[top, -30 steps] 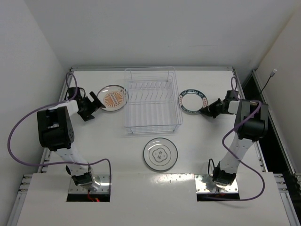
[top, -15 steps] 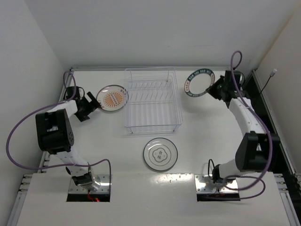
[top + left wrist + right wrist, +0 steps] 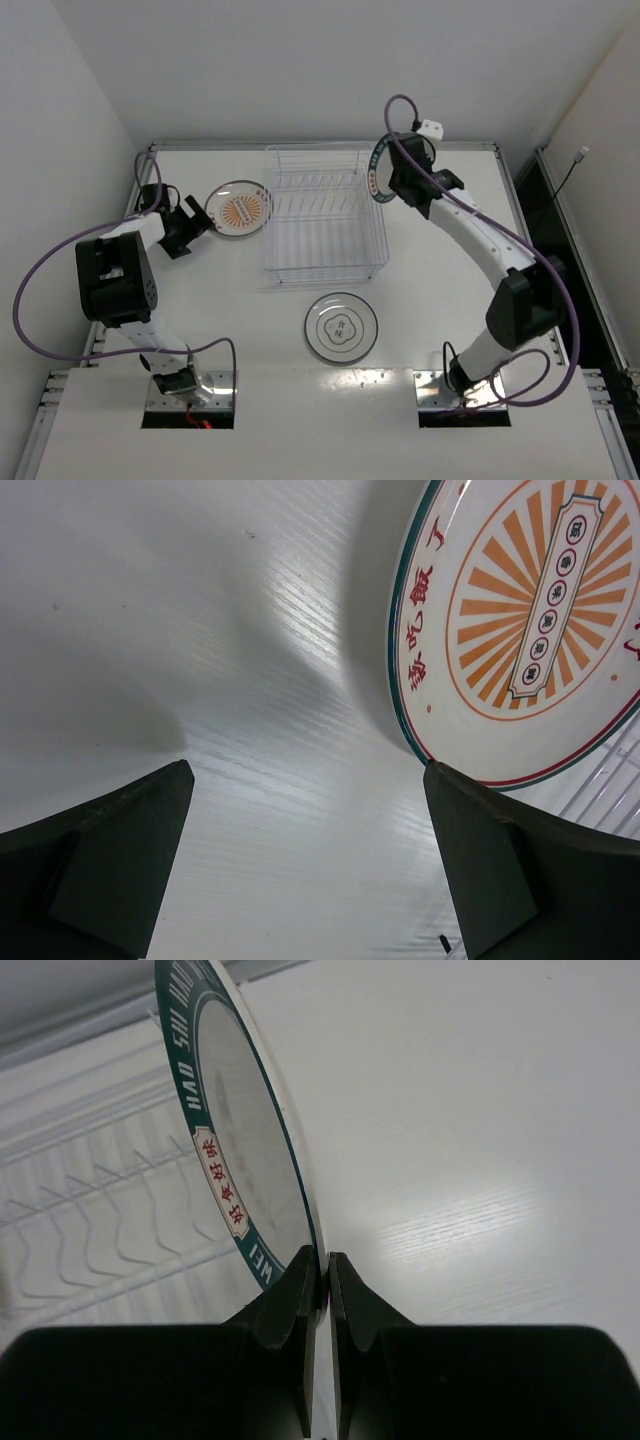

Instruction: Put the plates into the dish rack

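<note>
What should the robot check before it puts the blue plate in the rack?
1. Right gripper shut on the blue-rimmed plate: ok.
2. Plate standing on edge: ok.
3. Plate between the dish rack prongs: not ok, it hangs by the rack's right side.
4. Rack slots free: ok, no plate in it.
5. Left gripper open and not touching the orange plate: ok.

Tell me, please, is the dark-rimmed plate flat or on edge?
On edge: the right gripper pinches the dark-rimmed plate by its rim, nearly upright at the right edge of the dish rack, not among its prongs.
</note>
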